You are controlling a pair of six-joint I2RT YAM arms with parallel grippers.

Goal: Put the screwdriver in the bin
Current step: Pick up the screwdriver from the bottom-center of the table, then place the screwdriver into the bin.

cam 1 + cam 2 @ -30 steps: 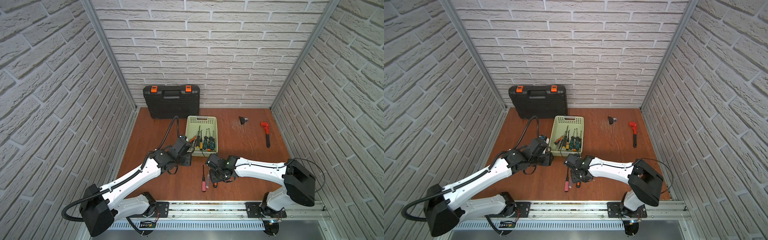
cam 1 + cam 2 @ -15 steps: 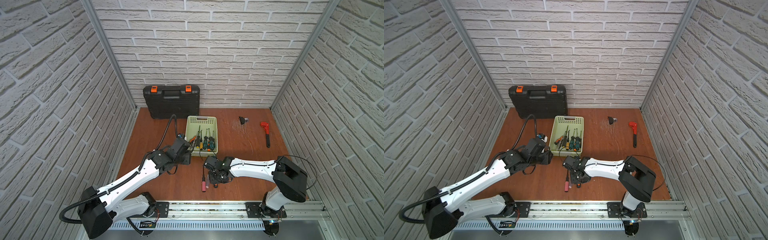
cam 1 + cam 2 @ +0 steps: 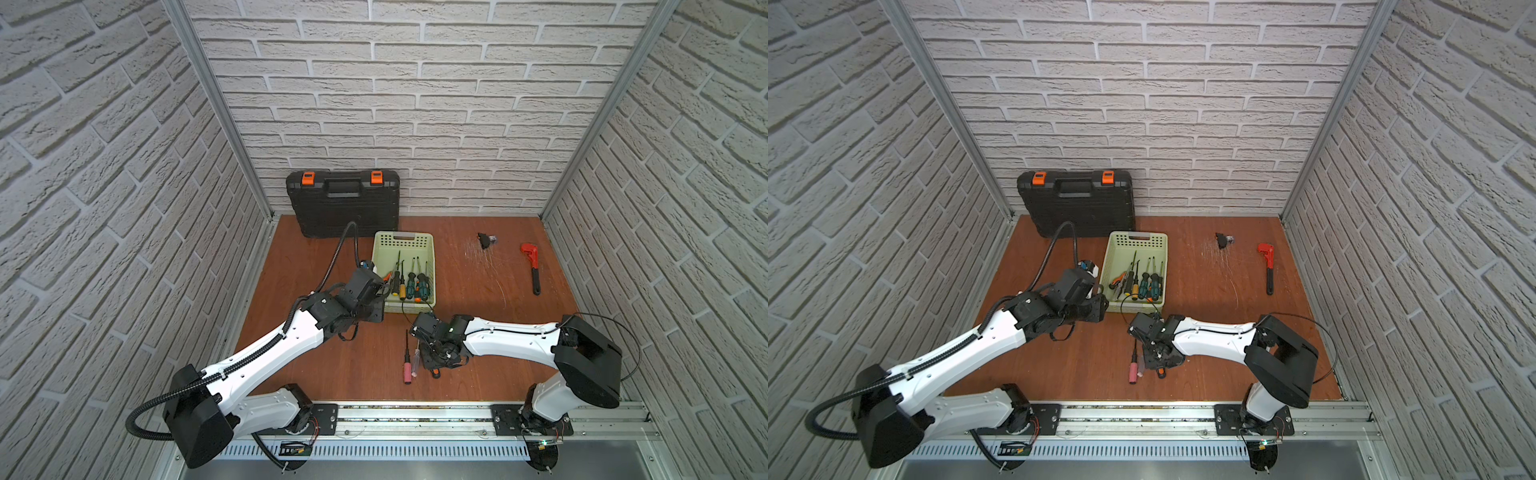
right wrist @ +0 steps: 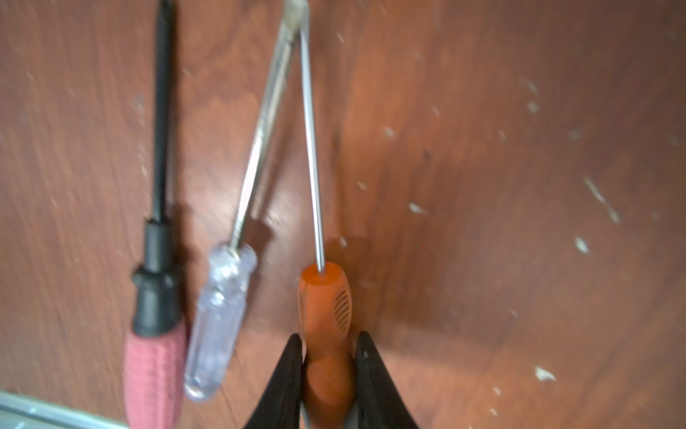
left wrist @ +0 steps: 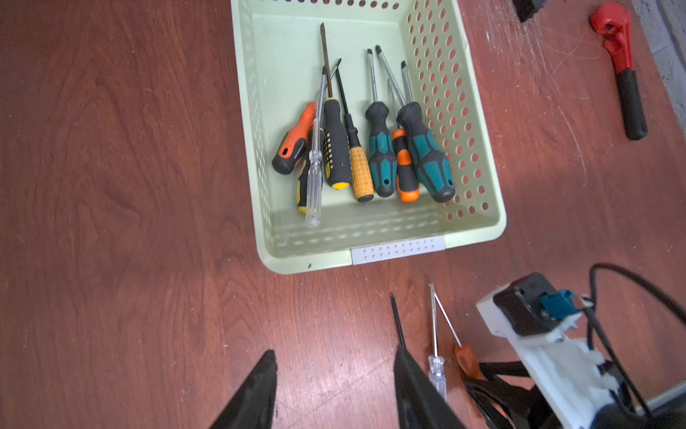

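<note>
My right gripper (image 4: 328,343) is shut on the orange handle of a screwdriver (image 4: 323,297), low over the wooden floor, with the thin steel shaft pointing away from the jaws. In both top views this gripper (image 3: 434,361) (image 3: 1156,361) is just in front of the light green bin (image 3: 430,266) (image 3: 1162,266). My left gripper (image 5: 334,353) hangs open over bare floor by the bin's near wall (image 5: 308,263), with nothing between its fingers. The orange handle (image 5: 464,362) shows beside its right finger.
A pink-handled screwdriver (image 4: 154,371) and a clear-handled one (image 4: 219,319) lie next to the held one. Several screwdrivers (image 5: 371,148) lie in the bin. A black tool case (image 3: 343,203) stands at the back wall. A red pipe wrench (image 3: 532,266) and a small black part (image 3: 484,240) lie at the right.
My right gripper has closed on the orange screwdriver handle; a second ago its jaws were apart. The left arm has hardly moved.
</note>
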